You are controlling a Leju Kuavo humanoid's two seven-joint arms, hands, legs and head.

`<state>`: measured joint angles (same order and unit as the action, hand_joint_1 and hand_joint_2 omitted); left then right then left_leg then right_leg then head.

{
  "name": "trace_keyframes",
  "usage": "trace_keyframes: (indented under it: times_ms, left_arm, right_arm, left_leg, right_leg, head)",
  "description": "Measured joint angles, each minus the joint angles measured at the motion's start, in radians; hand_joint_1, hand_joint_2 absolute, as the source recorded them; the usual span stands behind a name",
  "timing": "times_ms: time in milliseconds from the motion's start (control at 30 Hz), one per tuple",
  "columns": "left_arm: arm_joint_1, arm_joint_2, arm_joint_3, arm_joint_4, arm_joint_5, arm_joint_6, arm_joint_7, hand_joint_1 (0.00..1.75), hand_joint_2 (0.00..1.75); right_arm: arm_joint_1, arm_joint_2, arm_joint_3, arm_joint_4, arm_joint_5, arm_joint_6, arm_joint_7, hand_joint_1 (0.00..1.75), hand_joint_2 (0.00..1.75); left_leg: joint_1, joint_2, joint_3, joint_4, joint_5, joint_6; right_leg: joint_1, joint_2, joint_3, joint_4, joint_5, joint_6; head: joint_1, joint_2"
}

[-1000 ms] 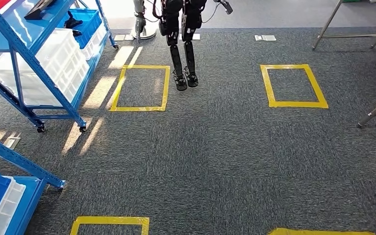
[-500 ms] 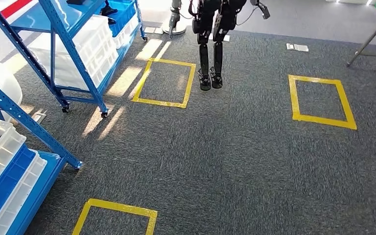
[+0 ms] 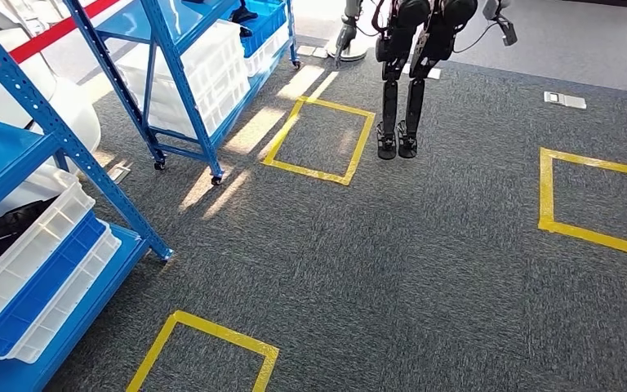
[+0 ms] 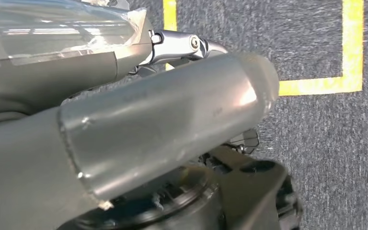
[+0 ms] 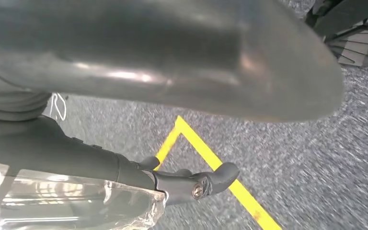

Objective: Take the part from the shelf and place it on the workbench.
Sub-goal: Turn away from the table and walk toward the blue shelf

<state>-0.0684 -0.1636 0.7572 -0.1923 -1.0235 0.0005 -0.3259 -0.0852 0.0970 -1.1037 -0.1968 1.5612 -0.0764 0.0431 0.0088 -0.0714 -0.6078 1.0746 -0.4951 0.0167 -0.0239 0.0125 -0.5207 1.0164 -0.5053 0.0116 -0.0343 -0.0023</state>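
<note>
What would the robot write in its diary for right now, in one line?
phase: walking, shelf not reached | near shelf: left, white bin on it | left robot hand: holds nothing | right robot hand: holds nothing | floor: yellow tape square

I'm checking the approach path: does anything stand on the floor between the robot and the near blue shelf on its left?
Nothing visible does. Only grey carpet and a flat yellow tape square lie before the near blue shelf; the other robot stands far off, to the right of the far shelf.

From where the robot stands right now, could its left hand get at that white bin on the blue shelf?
Probably not yet. The left hand hangs low over the carpet, while the white bin sits on the blue shelf off to the robot's left, with open floor between.
</note>
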Motion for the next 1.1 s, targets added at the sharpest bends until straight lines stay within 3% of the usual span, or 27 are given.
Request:
trace_keyframes:
  times_ms: [67, 100, 167, 233, 267, 333, 367, 433, 500, 567, 633, 667, 700, 767, 800, 833, 867, 967, 1033, 1100]
  left_arm:
    - [-0.003, 0.000, 0.000, 0.000, 0.000, -0.001, -0.001, 0.00, 0.00]
    - [-0.004, 0.000, 0.000, 0.000, 0.000, -0.001, -0.001, 0.00, 0.00]
    - [-0.002, 0.000, 0.000, 0.000, 0.000, -0.001, -0.001, 0.00, 0.00]
    - [-0.001, 0.000, 0.000, 0.000, 0.000, -0.002, -0.001, 0.00, 0.00]
    - [-0.002, 0.001, 0.000, 0.000, 0.000, -0.002, -0.001, 0.00, 0.00]
    - [-0.007, 0.003, 0.000, 0.000, 0.000, -0.002, -0.001, 0.00, 0.00]
    - [-0.008, 0.003, 0.000, 0.000, -0.001, -0.002, -0.001, 0.00, 0.00]
    - [-0.007, 0.004, 0.000, 0.000, -0.001, -0.002, -0.001, 0.00, 0.00]
    - [-0.006, 0.003, 0.000, 0.000, -0.001, -0.002, -0.001, 0.00, 0.00]
    - [-0.008, 0.002, 0.000, 0.000, -0.001, -0.002, -0.001, 0.00, 0.00]
    - [-0.008, 0.000, 0.000, 0.000, -0.001, -0.002, -0.001, 0.00, 0.00]
    - [-0.007, 0.000, 0.000, 0.000, -0.001, -0.002, -0.001, 0.00, 0.00]
    - [-0.006, 0.000, 0.001, 0.000, -0.001, -0.002, -0.001, 0.00, 0.00]
    - [-0.004, -0.001, 0.001, 0.000, -0.001, -0.002, -0.001, 0.00, 0.00]
    - [-0.004, -0.001, 0.001, 0.000, -0.001, -0.002, -0.001, 0.00, 0.00]
    - [-0.004, -0.001, 0.001, 0.000, -0.001, -0.002, -0.001, 0.00, 0.00]
    - [-0.004, -0.001, 0.001, 0.000, -0.001, -0.002, 0.000, 0.00, 0.00]
    - [0.000, 0.000, 0.001, 0.000, -0.001, -0.002, 0.001, 0.00, 0.00]
    - [0.001, 0.001, 0.001, 0.000, -0.001, -0.003, 0.001, 0.00, 0.00]
    - [-0.002, 0.001, 0.001, 0.000, -0.001, -0.003, 0.001, 0.00, 0.00]
  right_arm:
    - [0.003, 0.000, 0.003, 0.000, 0.000, 0.000, -0.002, 0.00, 0.00]
    - [0.004, 0.000, 0.004, 0.000, 0.000, 0.000, -0.002, 0.00, 0.00]
    - [0.006, -0.001, 0.005, 0.000, 0.001, 0.000, -0.004, 0.00, 0.00]
    - [0.004, 0.000, 0.007, 0.000, 0.001, 0.002, -0.007, 0.00, 0.00]
    - [0.003, 0.001, 0.008, 0.000, 0.001, 0.003, -0.008, 0.00, 0.00]
    - [0.002, 0.004, 0.010, 0.000, 0.001, 0.005, -0.009, 0.00, 0.00]
    - [0.001, 0.005, 0.011, 0.000, 0.001, 0.006, -0.009, 0.00, 0.00]
    - [-0.002, 0.006, 0.013, 0.000, 0.001, 0.006, -0.009, 0.00, 0.00]
    - [-0.003, 0.007, 0.014, 0.000, 0.001, 0.006, -0.009, 0.00, 0.00]
    - [0.001, 0.006, 0.014, 0.000, 0.001, 0.006, -0.009, 0.00, 0.00]
    - [0.005, 0.006, 0.014, 0.000, 0.001, 0.006, -0.009, 0.00, 0.00]
    - [0.006, 0.005, 0.014, 0.000, 0.001, 0.006, -0.009, 0.00, 0.00]
    - [0.006, 0.004, 0.014, 0.000, 0.001, 0.006, -0.009, 0.00, 0.00]
    - [0.005, 0.002, 0.014, 0.000, 0.001, 0.006, -0.009, 0.00, 0.00]
    - [0.005, 0.002, 0.014, 0.000, 0.002, 0.007, -0.009, 0.00, 0.00]
    - [0.005, 0.002, 0.014, 0.001, 0.002, 0.008, -0.010, 0.00, 0.00]
    - [0.004, 0.002, 0.015, 0.001, 0.002, 0.009, -0.011, 0.00, 0.00]
    - [0.001, 0.003, 0.017, 0.002, 0.002, 0.016, -0.014, 0.00, 0.00]
    - [0.000, 0.004, 0.019, 0.001, 0.002, 0.019, -0.016, 0.00, 0.00]
    - [0.002, 0.005, 0.021, 0.001, 0.002, 0.020, -0.017, 0.00, 0.00]
  left_leg:
    - [0.000, 0.048, -0.058, 0.121, -0.066, -0.006]
    - [0.001, 0.057, -0.089, 0.185, -0.092, -0.009]
    - [0.002, 0.065, -0.115, 0.237, -0.097, -0.008]
    - [-0.001, 0.084, -0.059, 0.136, -0.038, 0.002]
    - [-0.007, 0.113, -0.020, 0.062, -0.011, 0.011]
    - [-0.020, 0.155, 0.029, -0.035, 0.015, 0.024]
    - [-0.025, 0.160, 0.032, -0.047, 0.014, 0.027]
    - [-0.023, 0.133, 0.032, -0.057, 0.022, 0.032]
    - [-0.014, 0.107, 0.039, -0.073, 0.036, 0.041]
    - [-0.009, 0.078, 0.039, -0.079, 0.043, 0.046]
    - [-0.008, 0.046, 0.037, -0.079, 0.044, 0.046]
    - [-0.008, 0.034, 0.038, -0.078, 0.045, 0.046]
    - [-0.006, 0.021, 0.038, -0.077, 0.045, 0.044]
    - [-0.002, -0.006, 0.038, -0.072, 0.043, 0.037]
    - [-0.003, -0.019, 0.037, -0.066, 0.040, 0.030]
    - [-0.003, -0.030, 0.034, -0.061, 0.038, 0.023]
    - [-0.005, -0.037, 0.032, -0.057, 0.036, 0.018]
    - [-0.002, -0.047, 0.027, -0.057, 0.036, 0.008]
    - [0.000, -0.009, 0.011, -0.023, 0.015, 0.001]
    - [0.000, 0.045, -0.038, 0.081, -0.043, -0.006]
  right_leg:
    - [0.004, -0.022, -0.002, -0.001, -0.001, -0.011]
    - [0.006, -0.035, -0.004, 0.000, -0.002, -0.014]
    - [0.010, -0.062, -0.005, 0.000, -0.003, -0.017]
    - [0.013, -0.085, -0.002, 0.000, -0.005, -0.019]
    - [0.015, -0.095, 0.001, 0.000, -0.007, -0.019]
    - [0.021, -0.115, 0.003, 0.000, -0.011, -0.015]
    - [0.023, -0.125, 0.004, -0.001, -0.013, -0.012]
    - [0.025, -0.139, 0.006, -0.002, -0.016, -0.005]
    - [0.025, -0.095, -0.006, 0.036, -0.039, -0.002]
    - [0.019, -0.035, -0.063, 0.160, -0.098, -0.006]
    - [0.014, -0.020, -0.119, 0.275, -0.138, -0.003]
    - [0.012, -0.019, -0.128, 0.290, -0.137, 0.003]
    - [0.009, -0.018, -0.118, 0.264, -0.119, 0.013]
    - [-0.002, 0.000, -0.063, 0.134, -0.059, 0.036]
    - [-0.005, 0.014, -0.035, 0.067, -0.031, 0.043]
    - [-0.006, 0.025, -0.018, 0.024, -0.014, 0.043]
    - [-0.005, 0.031, -0.011, 0.005, -0.008, 0.038]
    - [-0.002, 0.013, -0.004, 0.003, -0.004, 0.018]
    - [-0.003, -0.003, -0.001, 0.002, 0.000, 0.006]
    - [0.000, -0.024, -0.001, 0.001, -0.001, -0.004]
  head:
    - [-0.004, 0.000]
    - [-0.005, 0.000]
    - [-0.005, 0.000]
    - [-0.005, 0.000]
    - [-0.005, 0.000]
    - [-0.004, 0.000]
    - [-0.004, 0.000]
    - [-0.004, 0.000]
    - [-0.002, 0.000]
    - [0.002, 0.000]
    - [0.005, 0.000]
    - [0.005, 0.000]
    - [0.005, 0.000]
    - [0.005, 0.000]
    - [0.007, 0.000]
    - [0.009, 0.000]
    - [0.009, 0.000]
    - [0.007, 0.000]
    - [0.004, 0.000]
    - [-0.001, 0.000]
